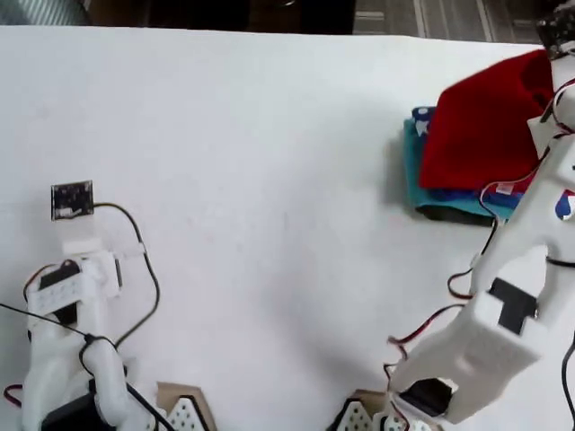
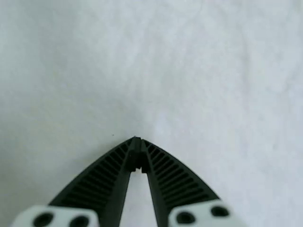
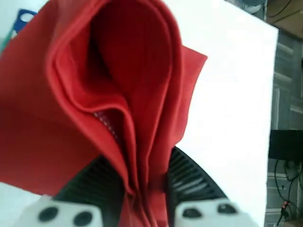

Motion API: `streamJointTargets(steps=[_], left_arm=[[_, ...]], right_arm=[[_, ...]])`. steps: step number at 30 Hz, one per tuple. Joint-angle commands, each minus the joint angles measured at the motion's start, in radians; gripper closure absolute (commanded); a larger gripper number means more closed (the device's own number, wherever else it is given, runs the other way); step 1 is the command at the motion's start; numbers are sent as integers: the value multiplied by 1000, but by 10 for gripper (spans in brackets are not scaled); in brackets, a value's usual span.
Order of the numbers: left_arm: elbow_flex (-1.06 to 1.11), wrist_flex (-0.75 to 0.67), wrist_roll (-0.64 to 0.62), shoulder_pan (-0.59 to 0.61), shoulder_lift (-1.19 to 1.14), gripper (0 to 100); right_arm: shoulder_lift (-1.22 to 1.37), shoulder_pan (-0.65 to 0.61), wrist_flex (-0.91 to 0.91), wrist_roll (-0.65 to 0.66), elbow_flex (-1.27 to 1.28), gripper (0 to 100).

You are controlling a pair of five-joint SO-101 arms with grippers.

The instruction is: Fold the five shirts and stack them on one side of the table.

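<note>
- The red shirt is soft matte cloth bunched into thick, rounded folds. A gathered edge is pinched in the right gripper, whose black ribbed jaws are clamped tight on the fabric.
- In the high view the red shirt drapes over the stack of folded shirts on the table's right side, with teal and blue layers showing beneath it.
- The left gripper has its ribbed tips meeting and holds nothing. It hangs over the white, faintly textured table, well apart from the stack.
</note>
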State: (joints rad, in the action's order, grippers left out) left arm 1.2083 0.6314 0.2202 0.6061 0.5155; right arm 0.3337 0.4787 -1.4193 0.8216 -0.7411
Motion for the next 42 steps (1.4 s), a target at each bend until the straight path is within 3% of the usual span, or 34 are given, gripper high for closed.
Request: streamJointTargets(steps=[1, 9, 18, 24, 27, 30, 33, 35, 37, 39, 42], left_arm=[[-2, -14, -6, -8, 25, 973], [-2, -15, -6, -8, 25, 973], [-2, -15, -6, -8, 25, 973], [-2, -15, -6, -8, 25, 973], [-2, -15, -6, -8, 25, 973], [-2, -15, -6, -8, 25, 973], [-2, -15, -6, -8, 25, 973], [-2, -15, -6, -8, 25, 973], [-2, -15, -6, -8, 25, 973], [-2, -15, -6, -8, 25, 973], [-2, -15, -6, -8, 25, 973]], right_arm=[[53, 7, 62, 12, -29, 978], [176, 2, 170, 180, -29, 978], [223, 33, 263, 196, -29, 972], [226, 62, 257, 190, -29, 790], [226, 68, 257, 190, -63, 765], [226, 70, 257, 138, -121, 765], [226, 70, 252, -38, -189, 769], [226, 65, 188, -138, -233, 838], [226, 47, 77, -184, -287, 989], [226, 18, -61, -184, -330, 953], [234, -42, -237, -176, -359, 977]])
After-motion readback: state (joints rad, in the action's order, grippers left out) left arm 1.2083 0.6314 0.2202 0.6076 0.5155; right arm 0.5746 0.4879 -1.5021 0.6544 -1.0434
